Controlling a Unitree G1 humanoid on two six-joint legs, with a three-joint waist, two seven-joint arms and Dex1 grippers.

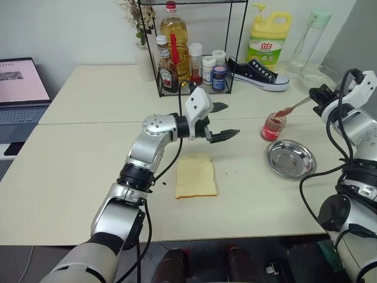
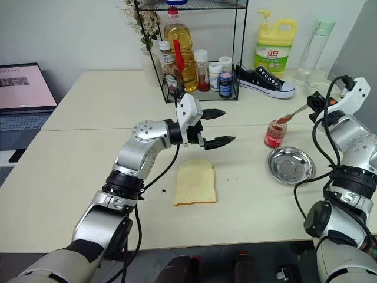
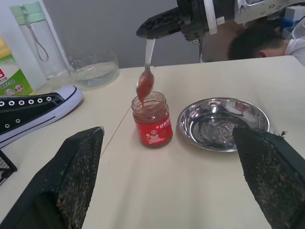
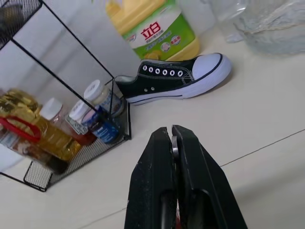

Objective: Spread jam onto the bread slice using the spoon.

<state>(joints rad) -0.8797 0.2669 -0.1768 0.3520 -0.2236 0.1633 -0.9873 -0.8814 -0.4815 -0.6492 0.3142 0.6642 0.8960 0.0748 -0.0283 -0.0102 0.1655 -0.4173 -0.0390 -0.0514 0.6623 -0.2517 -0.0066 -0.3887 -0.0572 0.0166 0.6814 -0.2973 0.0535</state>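
In the head views, the bread slice (image 1: 196, 175) lay flat on the table (image 1: 70, 171) at centre; the left gripper (image 1: 221, 122) hung just above its twelve o'clock edge, fingers spread wide and empty; at three o'clock from it stood the jam (image 1: 273, 127) jar, a steel dish (image 1: 290, 158) just beside at five o'clock. In the left wrist view, the spoon (image 3: 146, 78), bowl red, hung over the jar's mouth, its handle pinched in the right gripper (image 3: 143, 30). In the right wrist view, the black fingers (image 4: 152, 176) stood pressed together on that thin handle; a black sneaker (image 4: 174, 76) lay at twelve o'clock, a wire rack (image 4: 62, 124) of bottles at ten.
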